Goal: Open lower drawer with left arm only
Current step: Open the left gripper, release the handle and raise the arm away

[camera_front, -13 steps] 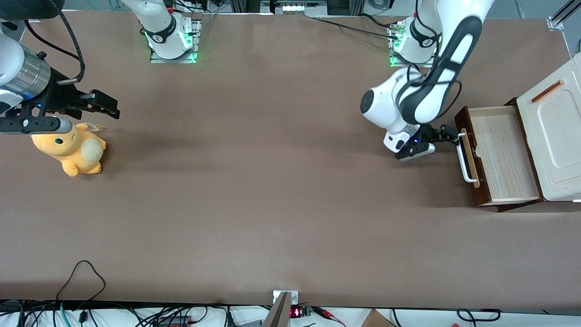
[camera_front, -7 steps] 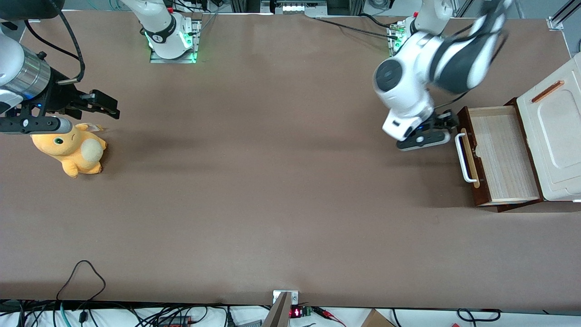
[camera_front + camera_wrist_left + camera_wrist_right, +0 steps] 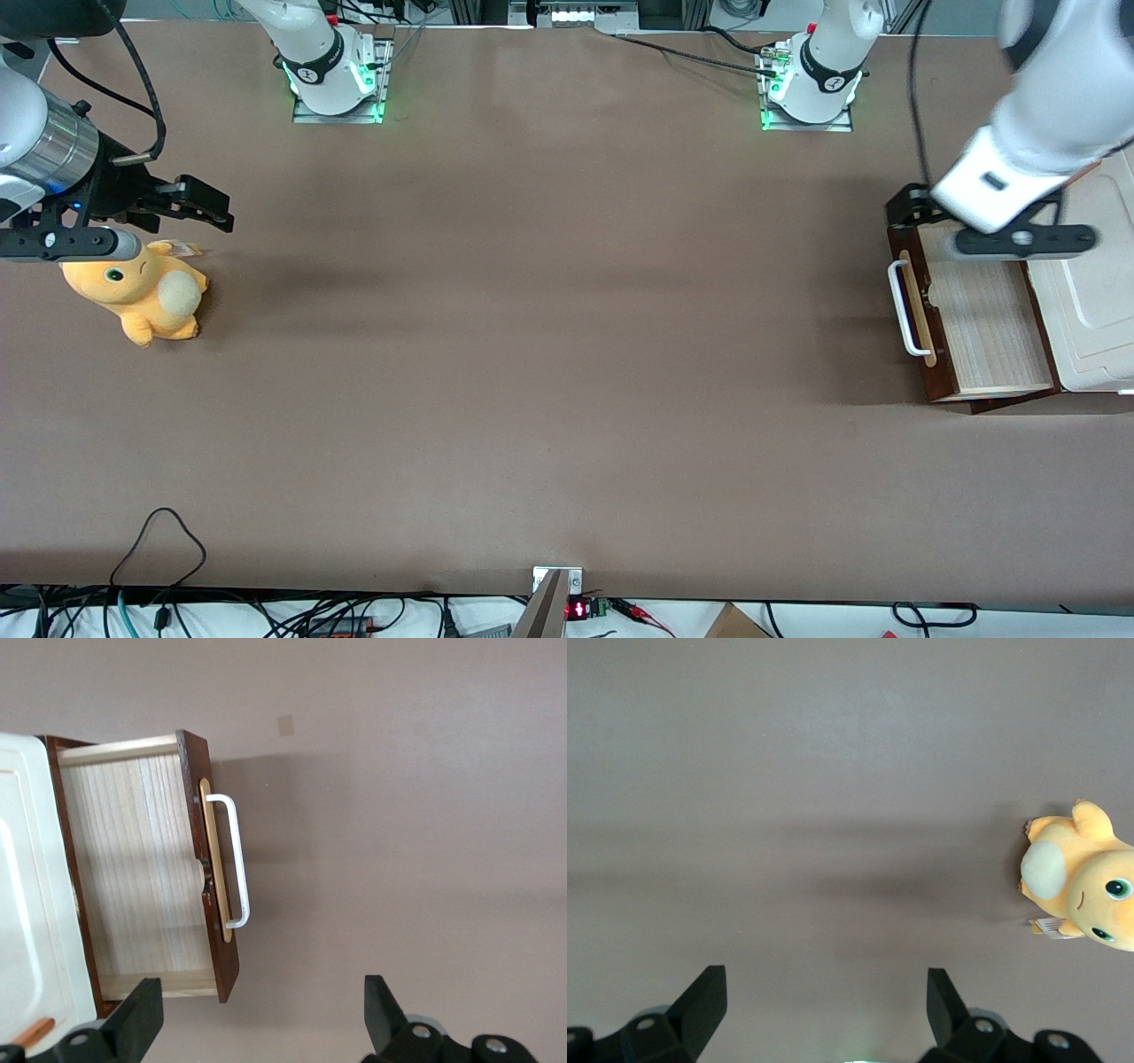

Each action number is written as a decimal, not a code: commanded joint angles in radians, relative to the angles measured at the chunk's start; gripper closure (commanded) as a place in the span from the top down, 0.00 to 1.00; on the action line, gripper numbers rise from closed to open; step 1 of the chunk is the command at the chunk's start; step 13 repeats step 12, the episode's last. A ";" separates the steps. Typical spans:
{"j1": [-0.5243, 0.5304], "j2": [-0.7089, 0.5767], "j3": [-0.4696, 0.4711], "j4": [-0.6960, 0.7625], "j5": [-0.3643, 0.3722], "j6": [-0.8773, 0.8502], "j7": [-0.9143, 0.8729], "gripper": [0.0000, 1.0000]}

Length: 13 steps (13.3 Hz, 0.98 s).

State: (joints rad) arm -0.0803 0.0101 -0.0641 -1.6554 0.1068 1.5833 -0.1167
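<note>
The lower drawer (image 3: 979, 310) stands pulled out of the cabinet at the working arm's end of the table, its light wood inside showing. Its white bar handle (image 3: 902, 310) sits on the dark brown front. The left arm's gripper (image 3: 908, 211) hangs high above the drawer's corner farthest from the front camera, apart from the handle. In the left wrist view the drawer (image 3: 133, 868) and handle (image 3: 235, 859) lie well below the gripper (image 3: 261, 1028). Its fingers (image 3: 142, 1019) are spread wide, open, with nothing held between them.
The cream-white cabinet top (image 3: 1094, 301) with a copper-coloured bar (image 3: 35, 1032) covers the rest of the cabinet. An orange plush toy (image 3: 142, 292) lies toward the parked arm's end. Cables (image 3: 159, 549) run along the table edge nearest the front camera.
The left arm has left the handle, risen, and swung over the drawer toward the cabinet. The drawer stays pulled out.
</note>
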 commanded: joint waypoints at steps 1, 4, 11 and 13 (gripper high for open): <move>-0.009 -0.007 0.045 0.026 -0.118 -0.028 0.078 1.00; 0.002 -0.009 0.066 0.026 -0.142 -0.016 0.124 1.00; 0.005 -0.007 0.064 0.026 -0.141 -0.016 0.126 1.00; 0.005 -0.007 0.064 0.026 -0.141 -0.016 0.126 1.00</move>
